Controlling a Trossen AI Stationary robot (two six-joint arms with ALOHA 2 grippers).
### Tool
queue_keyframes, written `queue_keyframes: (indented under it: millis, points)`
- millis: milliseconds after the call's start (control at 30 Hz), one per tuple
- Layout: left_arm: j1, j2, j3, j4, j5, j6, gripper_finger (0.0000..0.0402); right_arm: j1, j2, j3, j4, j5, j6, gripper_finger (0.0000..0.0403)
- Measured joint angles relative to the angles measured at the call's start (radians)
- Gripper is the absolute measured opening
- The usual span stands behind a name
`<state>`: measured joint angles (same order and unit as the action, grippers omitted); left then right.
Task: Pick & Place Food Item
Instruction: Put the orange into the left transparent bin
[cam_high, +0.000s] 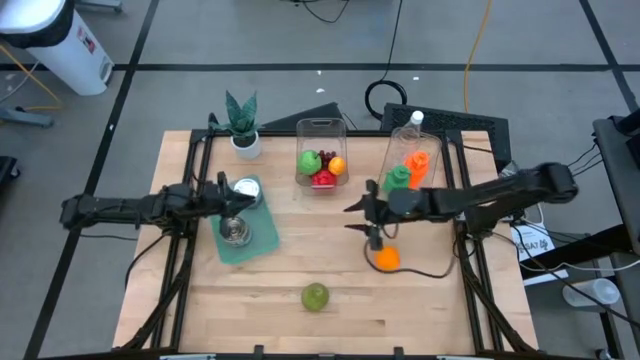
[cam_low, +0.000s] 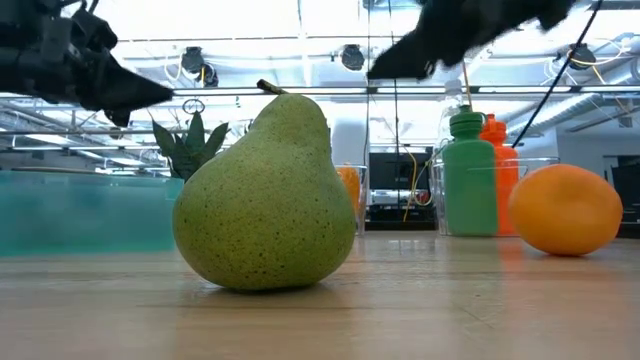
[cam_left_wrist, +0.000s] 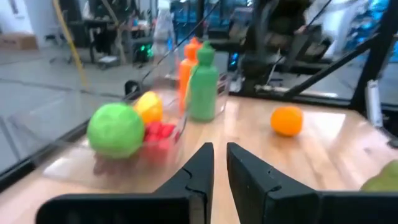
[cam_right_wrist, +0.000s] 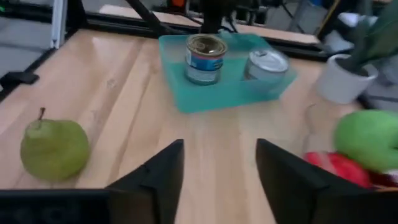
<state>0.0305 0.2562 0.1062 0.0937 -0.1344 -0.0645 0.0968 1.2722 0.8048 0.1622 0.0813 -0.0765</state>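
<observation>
Right gripper (cam_high: 357, 217), fingers spread and empty, hovers mid-table, just left of the orange (cam_high: 387, 258); left gripper (cam_high: 243, 197), nearly closed, waits over the teal tray (cam_high: 262, 236). The pear (cam_high: 315, 296) lies near-centre; approach should descend vertically, straddling its widest part.

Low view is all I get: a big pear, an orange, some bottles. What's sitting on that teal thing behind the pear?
Observer: Two tin cans stand on the teal tray.
Operator: Where is the right arm's tool?
Observer: The right tool is open above bare wood, next to the orange but not touching it.
Operator: And the left one?
Observer: The left tool hangs over the tray, above the cans.
</observation>
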Motion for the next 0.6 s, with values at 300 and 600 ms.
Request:
queue_keyframes:
  millis: [300,600]
  points:
    - [0.027,0.0,0.0,0.031,0.003,-0.047,0.0051,0.261,-0.15,0.118,-0.52,0.3,-0.139,0.0286]
    - [0.027,0.001,0.0,0.052,0.056,-0.096,0.0051,0.399,-0.077,0.118,-0.659,0.15,0.081,0.0356]
